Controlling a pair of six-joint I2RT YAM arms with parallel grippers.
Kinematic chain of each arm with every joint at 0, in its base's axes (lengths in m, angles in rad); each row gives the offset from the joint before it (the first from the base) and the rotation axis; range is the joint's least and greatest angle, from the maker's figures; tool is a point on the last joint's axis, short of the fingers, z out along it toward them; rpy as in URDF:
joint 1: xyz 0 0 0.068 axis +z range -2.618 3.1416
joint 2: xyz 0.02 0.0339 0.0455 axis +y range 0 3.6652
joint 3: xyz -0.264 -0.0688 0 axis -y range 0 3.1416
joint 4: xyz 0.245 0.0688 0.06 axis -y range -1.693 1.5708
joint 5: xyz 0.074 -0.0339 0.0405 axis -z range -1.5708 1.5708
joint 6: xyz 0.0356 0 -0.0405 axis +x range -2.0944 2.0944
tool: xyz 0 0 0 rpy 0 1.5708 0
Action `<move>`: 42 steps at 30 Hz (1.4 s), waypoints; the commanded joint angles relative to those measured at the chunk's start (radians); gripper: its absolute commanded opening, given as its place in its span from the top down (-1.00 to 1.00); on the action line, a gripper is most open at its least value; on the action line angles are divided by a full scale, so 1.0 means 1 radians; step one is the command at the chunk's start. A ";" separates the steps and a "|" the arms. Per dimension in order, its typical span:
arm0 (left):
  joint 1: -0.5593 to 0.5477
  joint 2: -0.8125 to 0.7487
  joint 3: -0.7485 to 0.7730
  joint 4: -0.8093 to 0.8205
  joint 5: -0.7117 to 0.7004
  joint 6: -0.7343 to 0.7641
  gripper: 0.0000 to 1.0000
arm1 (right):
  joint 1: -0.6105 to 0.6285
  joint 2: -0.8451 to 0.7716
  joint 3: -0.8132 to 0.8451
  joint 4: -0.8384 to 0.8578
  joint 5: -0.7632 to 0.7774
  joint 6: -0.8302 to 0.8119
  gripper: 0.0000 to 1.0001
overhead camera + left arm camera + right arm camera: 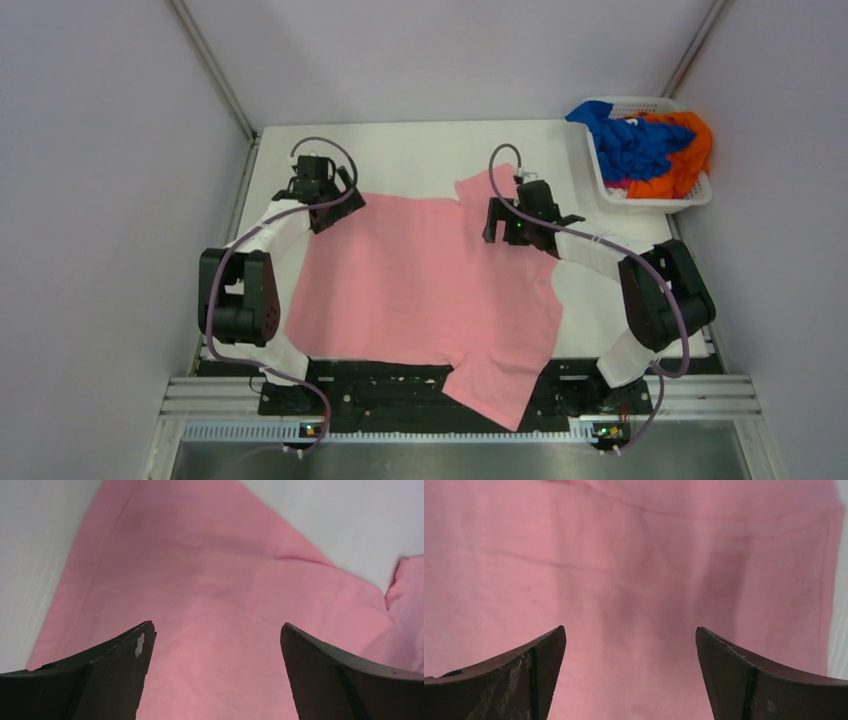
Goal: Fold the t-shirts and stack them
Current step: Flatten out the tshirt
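Note:
A light pink t-shirt (425,290) lies spread flat on the white table, one sleeve hanging over the near edge. My left gripper (335,212) is open and empty above the shirt's far left corner; the pink cloth (215,590) fills its wrist view between the fingers (135,655). My right gripper (497,232) is open and empty above the shirt's far right part, near the sleeve; pink cloth (634,570) fills its view too. The royal blue t-shirt (625,140) and the bright orange t-shirt (685,160) lie crumpled in the basket.
A white slatted plastic basket (655,200) stands at the table's far right corner. Grey walls close in left, right and behind. Bare white table (420,155) lies beyond the shirt. A black rail (400,385) runs along the near edge.

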 commanded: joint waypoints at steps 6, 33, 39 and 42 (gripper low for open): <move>-0.004 0.080 -0.016 -0.007 0.173 -0.025 -0.98 | 0.050 -0.032 -0.079 -0.077 0.059 0.097 -0.97; -0.008 0.707 0.651 -0.119 0.295 -0.171 -0.98 | -0.226 0.584 0.549 -0.179 0.008 0.019 -0.97; -0.008 0.781 0.867 -0.150 0.274 -0.156 -0.98 | -0.253 0.629 0.743 -0.254 -0.001 -0.045 -0.97; -0.010 0.725 0.929 -0.174 0.274 -0.139 -0.98 | -0.253 0.548 0.759 -0.287 0.000 -0.059 -0.98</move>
